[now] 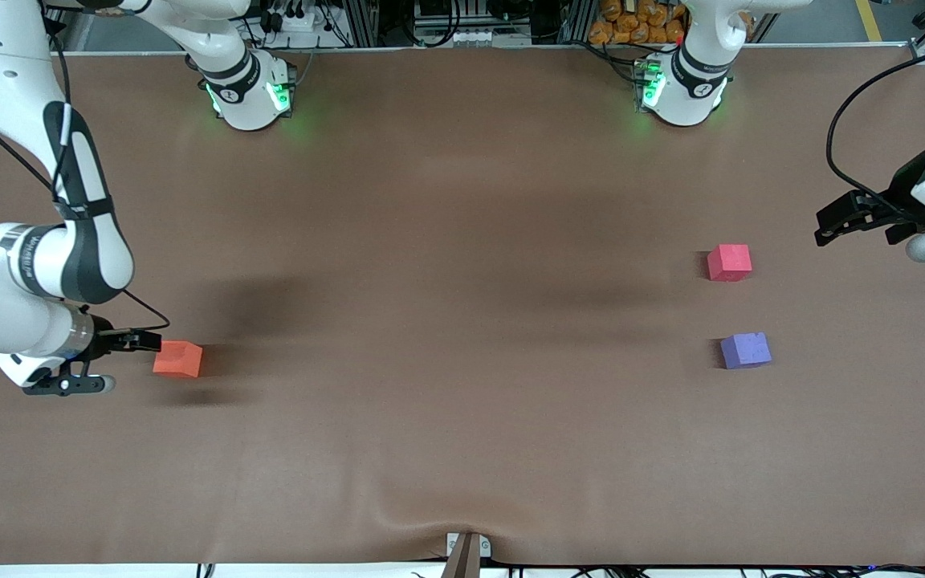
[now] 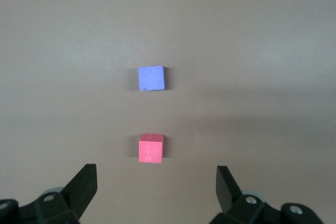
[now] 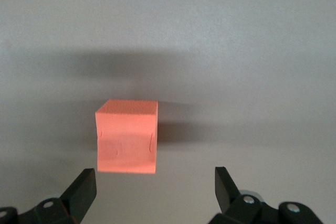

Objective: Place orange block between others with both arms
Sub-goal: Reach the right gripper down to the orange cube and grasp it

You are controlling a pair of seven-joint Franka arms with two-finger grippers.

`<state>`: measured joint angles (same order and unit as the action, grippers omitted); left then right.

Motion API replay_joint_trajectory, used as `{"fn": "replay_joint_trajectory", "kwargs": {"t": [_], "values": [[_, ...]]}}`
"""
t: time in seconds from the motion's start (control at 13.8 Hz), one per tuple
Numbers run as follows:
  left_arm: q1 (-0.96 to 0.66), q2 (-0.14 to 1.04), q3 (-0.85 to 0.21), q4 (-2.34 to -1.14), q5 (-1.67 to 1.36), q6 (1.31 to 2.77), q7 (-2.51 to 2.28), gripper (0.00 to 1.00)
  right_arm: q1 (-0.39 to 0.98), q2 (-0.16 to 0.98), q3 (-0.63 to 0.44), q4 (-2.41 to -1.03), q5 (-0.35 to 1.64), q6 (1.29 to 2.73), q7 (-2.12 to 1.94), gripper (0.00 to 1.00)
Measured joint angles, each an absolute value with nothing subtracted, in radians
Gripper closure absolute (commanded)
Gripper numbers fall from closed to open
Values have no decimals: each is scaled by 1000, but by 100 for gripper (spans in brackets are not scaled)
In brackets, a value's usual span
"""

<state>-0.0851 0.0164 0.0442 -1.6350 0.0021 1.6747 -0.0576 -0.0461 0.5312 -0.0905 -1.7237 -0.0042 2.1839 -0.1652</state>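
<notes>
The orange block [image 1: 177, 359] [image 3: 127, 136] lies on the brown table toward the right arm's end. My right gripper [image 1: 137, 353] [image 3: 155, 179] is low beside it, open, and the block sits just ahead of the fingertips without touching them. The others lie toward the left arm's end. The red-pink cube [image 1: 729, 262] [image 2: 151, 148] is farther from the front camera than the purple-blue cube [image 1: 745, 351] [image 2: 151, 78], with a gap between them. My left gripper [image 1: 822, 227] [image 2: 156, 182] hangs open and empty high over the table at that end, facing both cubes.
The brown table cover [image 1: 462, 201] has a wrinkle by a clamp [image 1: 466, 552] at the edge nearest the front camera. The two green-lit arm bases [image 1: 250, 92] [image 1: 683, 88] stand along the back edge. A black cable [image 1: 840, 128] loops above the left gripper.
</notes>
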Motion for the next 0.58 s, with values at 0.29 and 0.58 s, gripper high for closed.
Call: {"fn": "replay_joint_trajectory", "kwargs": {"t": [0.29,0.58], "values": [[-85,16,44,-1635,2,1675,-56,0,-38,582,-80,-1726,1,2237,-128,0],[-83,16,46,-1635,2,1674,-53,0,-24,594,-77,-1726,2,2241,-67,0]]}}
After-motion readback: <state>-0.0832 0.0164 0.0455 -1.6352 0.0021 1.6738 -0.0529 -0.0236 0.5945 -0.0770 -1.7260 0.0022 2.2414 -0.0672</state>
